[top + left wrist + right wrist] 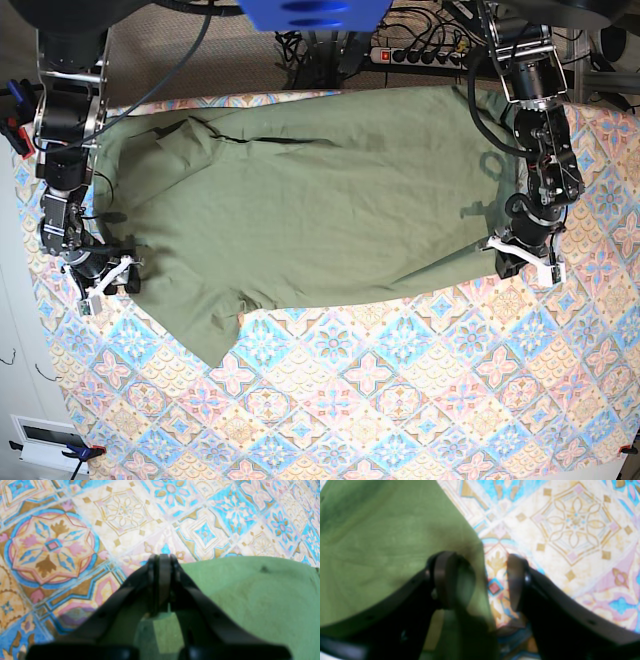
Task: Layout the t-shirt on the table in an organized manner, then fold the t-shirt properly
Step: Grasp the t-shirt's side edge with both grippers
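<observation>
**Setting: robot test station in a lab or workroom**

The work surface is a table [400, 400] covered with a tile-patterned cloth in blue, pink and cream. Two robot arms [535, 150] are mounted at its far edge. Behind them lie a dark power strip [425, 57] with several plugs and a tangle of black cables [300, 45] on a carpeted floor. A blue housing [310, 12] hangs overhead. Small clamps [85, 452] grip the cloth at the table's corners. No household furniture is visible.

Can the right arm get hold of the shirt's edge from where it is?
Probably yes: the right gripper is open, straddling the t-shirt edge on the table, nothing between.
</observation>
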{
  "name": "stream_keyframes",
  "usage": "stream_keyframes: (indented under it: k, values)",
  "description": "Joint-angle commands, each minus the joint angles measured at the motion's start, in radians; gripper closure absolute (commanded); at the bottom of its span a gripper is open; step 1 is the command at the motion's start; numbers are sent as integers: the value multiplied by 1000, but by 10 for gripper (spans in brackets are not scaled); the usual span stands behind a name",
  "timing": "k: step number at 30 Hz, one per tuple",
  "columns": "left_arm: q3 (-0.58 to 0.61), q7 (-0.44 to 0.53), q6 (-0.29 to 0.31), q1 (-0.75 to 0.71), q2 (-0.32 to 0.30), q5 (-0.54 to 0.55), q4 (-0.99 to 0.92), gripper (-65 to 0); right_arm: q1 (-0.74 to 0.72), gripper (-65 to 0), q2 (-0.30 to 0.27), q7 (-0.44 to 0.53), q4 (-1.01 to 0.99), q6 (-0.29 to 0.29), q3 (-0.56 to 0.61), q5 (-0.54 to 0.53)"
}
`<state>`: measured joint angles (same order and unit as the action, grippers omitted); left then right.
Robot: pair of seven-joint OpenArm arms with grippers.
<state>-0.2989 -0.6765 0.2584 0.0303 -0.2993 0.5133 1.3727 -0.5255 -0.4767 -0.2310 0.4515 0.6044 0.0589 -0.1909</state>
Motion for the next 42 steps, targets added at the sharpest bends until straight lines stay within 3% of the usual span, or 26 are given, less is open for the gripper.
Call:
stream_keyframes:
  k: [1, 4, 6, 7, 11, 17, 23, 27, 33, 37, 39, 42]
  values:
    - [-6, 22, 5, 15, -13, 9, 21, 0, -18, -257, -17, -8, 7, 1, -1, -2]
    - [-6, 22, 5, 15, -13, 9, 21, 0, -17, -122, -17, -14, 26, 4, -1, -2]
    - [-6, 22, 5, 15, -13, 9, 21, 0, 8, -50, -17, -15, 73, 68, 0, -2]
    - [-6, 22, 5, 15, -13, 9, 21, 0, 23, -36, -17, -20, 92, 94, 0, -2]
    - [-6, 22, 5, 15, -13, 9, 21, 0, 38, -8, -17, -92, 181, 94, -9, -3]
    - [-3, 22, 5, 15, -13, 9, 21, 0, 41, -8, -18, -143, 321, 94, -14, -6]
    - [-4, 22, 5, 15, -11, 9, 21, 0, 55, -13, -20, -133, 344, 94, -14, -6]
    - [-4, 22, 5, 15, -11, 9, 21, 0, 55, -58, -20, -129, 347, 94, -14, -5]
    - [-6, 22, 5, 15, -13, 9, 21, 0, 67, -9, -20, -133, 347, 94, -14, -6]
    - [-4, 22, 5, 15, -13, 9, 21, 0, 69, -11, -20, -127, 347, 94, -21, -8]
    - [-3, 22, 5, 15, -13, 9, 21, 0, 69, -35, -20, -127, 347, 94, -63, -5]
    - [-1, 22, 5, 15, -11, 9, 21, 0, 69, -124, -20, -127, 343, 94, -110, -5]
